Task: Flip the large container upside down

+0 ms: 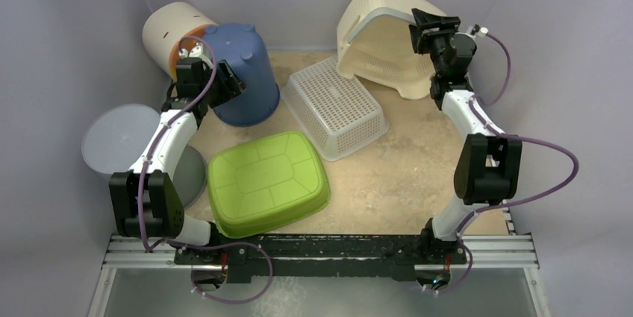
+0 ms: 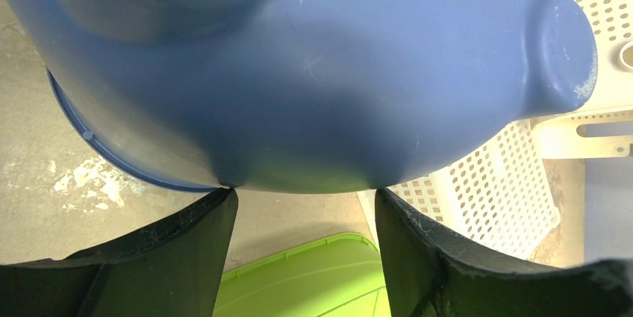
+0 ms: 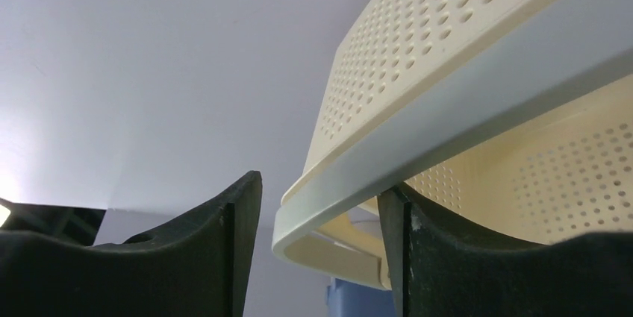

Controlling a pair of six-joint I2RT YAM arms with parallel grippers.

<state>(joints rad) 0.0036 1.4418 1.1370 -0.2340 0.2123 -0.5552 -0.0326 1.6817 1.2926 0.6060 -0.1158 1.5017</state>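
Note:
The large container (image 1: 377,33), a cream perforated basket, stands tipped on its side at the back right, its opening facing down and forward. My right gripper (image 1: 427,24) is raised at its upper rim. In the right wrist view the rim (image 3: 418,145) passes between the open jaws of that gripper (image 3: 321,183), against the right finger, with a gap to the left finger. My left gripper (image 1: 228,82) is open at the back left. Its fingertips rest against the wall of an inverted blue bucket (image 2: 313,71), with nothing between them (image 2: 306,194).
A white perforated basket (image 1: 337,107) lies upside down in the middle. A green tub (image 1: 267,181) lies upside down near the front. A cream cylindrical bin (image 1: 170,33) leans behind the blue bucket (image 1: 242,78). A grey round container (image 1: 119,138) sits at the left. Walls enclose the table.

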